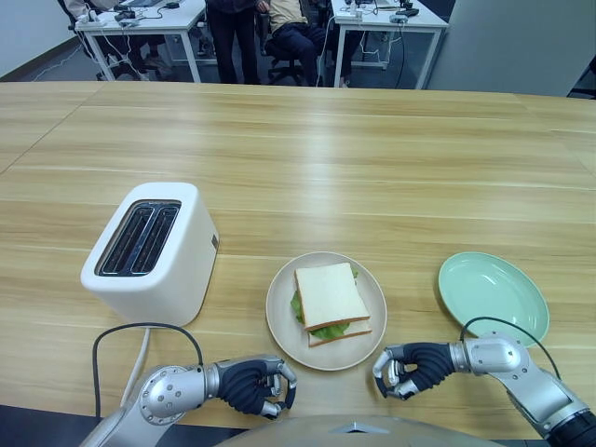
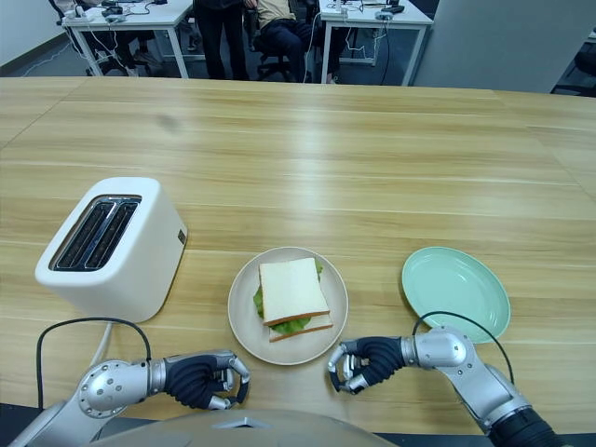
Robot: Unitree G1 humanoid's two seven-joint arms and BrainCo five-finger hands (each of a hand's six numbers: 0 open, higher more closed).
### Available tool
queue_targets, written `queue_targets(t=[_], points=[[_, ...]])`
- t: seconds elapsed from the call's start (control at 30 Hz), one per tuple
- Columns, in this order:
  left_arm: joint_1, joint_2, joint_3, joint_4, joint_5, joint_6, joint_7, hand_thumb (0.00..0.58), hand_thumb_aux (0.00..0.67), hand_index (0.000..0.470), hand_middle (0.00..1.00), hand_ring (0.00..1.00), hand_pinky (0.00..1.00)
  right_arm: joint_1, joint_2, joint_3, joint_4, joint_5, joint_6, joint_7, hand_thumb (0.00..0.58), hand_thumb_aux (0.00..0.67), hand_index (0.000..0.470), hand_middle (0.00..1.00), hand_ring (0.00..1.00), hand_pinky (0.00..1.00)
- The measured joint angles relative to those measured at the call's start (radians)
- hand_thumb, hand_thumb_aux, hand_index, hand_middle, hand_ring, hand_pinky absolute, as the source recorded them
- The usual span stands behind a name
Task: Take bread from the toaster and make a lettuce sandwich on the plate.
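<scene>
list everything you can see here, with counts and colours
table: one, light wood, under everything
toaster: one, white, two slots on top, left side of the table
cord: one, white, runs from the toaster toward the near edge
beige plate: one, near centre, right of the toaster
sandwich: one, white bread, on the beige plate
lettuce: green, showing between the bread slices
green plate: one, pale green, right of the beige plate
desks: two, white, in the room behind
left hand: dark fingers curled, holding nothing, at the near edge below the toaster
right hand: dark fingers curled, holding nothing, just right of the beige plate's near rim
</scene>
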Motion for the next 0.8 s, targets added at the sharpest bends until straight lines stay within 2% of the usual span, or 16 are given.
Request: queue_targets(t=[0.4, 0.8], points=[[-0.190, -0.066, -0.068, 0.234, 0.242, -0.123, 0.141, 0.580, 0.670, 0.460, 1.00, 1.00, 1.00, -0.111, 0.108, 0.030, 0.090, -0.228, -0.124, -0.173, 0.580, 0.670, 0.460, 1.00, 1.00, 1.00], [-0.393, -0.168, -0.055, 0.469, 0.277, -0.151, 0.237, 0.580, 0.670, 0.460, 1.00, 1.00, 1.00, -0.233, 0.187, 0.036, 0.231, -0.348, -0.146, -0.341, 0.580, 0.670, 0.460, 1.00, 1.00, 1.00]])
